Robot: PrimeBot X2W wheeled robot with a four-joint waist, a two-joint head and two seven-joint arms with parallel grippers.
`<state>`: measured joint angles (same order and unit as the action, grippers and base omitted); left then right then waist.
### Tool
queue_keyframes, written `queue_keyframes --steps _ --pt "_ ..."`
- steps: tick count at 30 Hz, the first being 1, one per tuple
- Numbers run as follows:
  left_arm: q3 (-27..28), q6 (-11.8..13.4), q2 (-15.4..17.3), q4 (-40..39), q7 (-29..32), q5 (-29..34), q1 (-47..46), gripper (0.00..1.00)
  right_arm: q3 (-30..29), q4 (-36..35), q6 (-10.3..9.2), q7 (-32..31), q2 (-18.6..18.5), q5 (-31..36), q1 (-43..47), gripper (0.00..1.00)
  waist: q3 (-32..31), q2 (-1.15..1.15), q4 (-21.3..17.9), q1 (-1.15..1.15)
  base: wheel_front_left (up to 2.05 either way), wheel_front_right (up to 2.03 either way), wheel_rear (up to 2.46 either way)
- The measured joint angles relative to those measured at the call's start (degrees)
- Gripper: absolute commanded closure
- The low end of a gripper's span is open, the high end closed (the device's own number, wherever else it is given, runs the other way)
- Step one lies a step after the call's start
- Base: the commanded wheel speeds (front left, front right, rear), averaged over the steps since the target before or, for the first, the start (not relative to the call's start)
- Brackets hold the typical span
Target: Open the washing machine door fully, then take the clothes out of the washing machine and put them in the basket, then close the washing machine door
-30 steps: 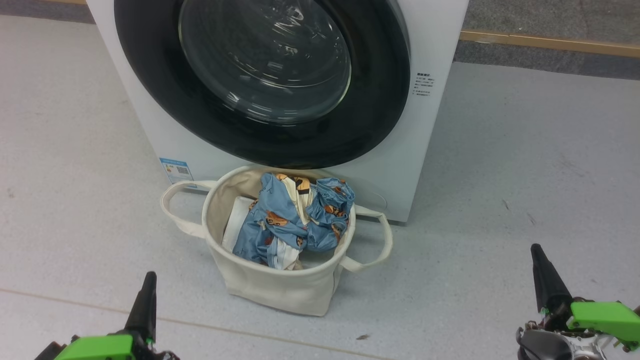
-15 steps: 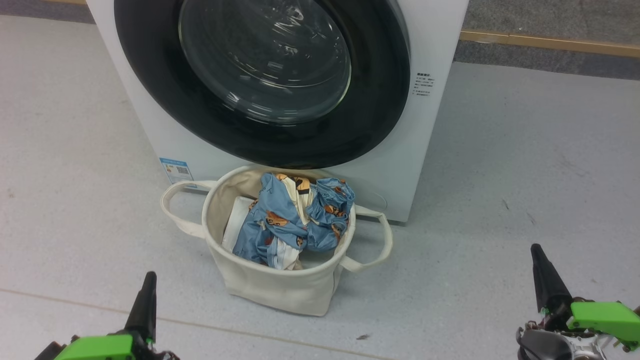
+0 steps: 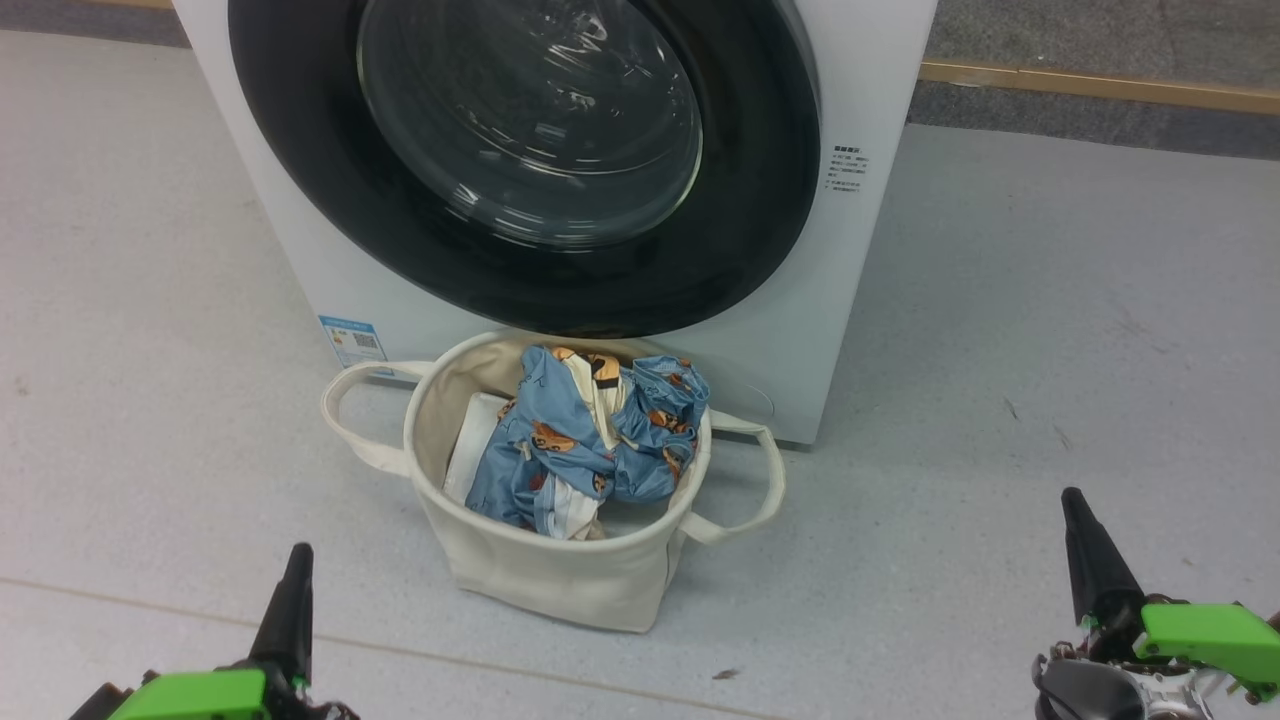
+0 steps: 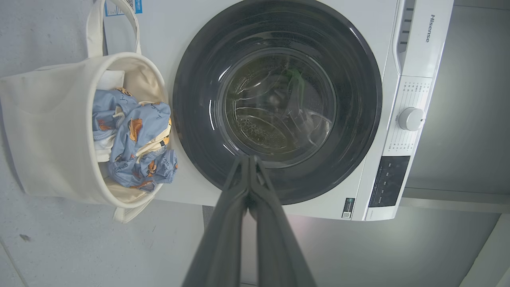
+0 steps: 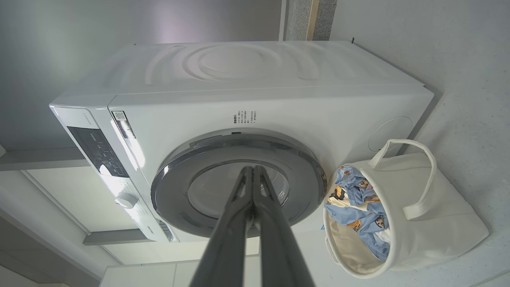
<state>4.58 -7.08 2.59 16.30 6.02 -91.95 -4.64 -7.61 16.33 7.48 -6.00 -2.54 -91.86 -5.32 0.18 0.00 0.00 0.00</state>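
**Door shut, laundry in the basket, both pincers closed on nothing**

The brand name "Hisense" (image 4: 429, 28) reads clearly in the left wrist view, on the top strip of the washing machine (image 3: 790, 360), next to a white dial (image 4: 411, 118) and a dark control panel (image 4: 388, 181). The head view cuts that strip off. It does show a blue label sticker (image 3: 352, 342) with a square code at the machine's lower left, and a small block of print (image 3: 846, 168) right of the washing machine door (image 3: 530, 120); neither can be read.

The door lies flush against the front. The basket (image 3: 545, 580) stands on the floor (image 3: 1050, 330) just in front of the machine, below the door. The clothes (image 3: 590, 435) are bunched inside it beside a flat white sheet (image 3: 475, 440).

The left gripper (image 3: 297, 560) and the right gripper (image 3: 1075, 500) sit on the near side, well apart from the basket. Each wrist view shows its fingers pressed together, holding nothing. The right wrist view also shows the machine's ribbed side panel (image 5: 239, 63).
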Motion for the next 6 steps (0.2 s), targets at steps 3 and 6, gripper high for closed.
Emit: queue_keyframes --steps 3,6 --pt "0.0 0.0 0.0 0.0 0.0 0.0 0.0 1.00 0.0 0.0 0.00 0.0 0.0 0.0 0.0 1.00 0.0 0.00 0.0 0.00 0.00 0.00 0.00" --pt "0.0 0.0 0.0 0.0 0.0 0.0 0.0 1.00 0.0 0.0 0.00 0.0 0.0 0.0 0.0 1.00 0.0 0.00 0.0 0.00 0.00 0.00 0.00"
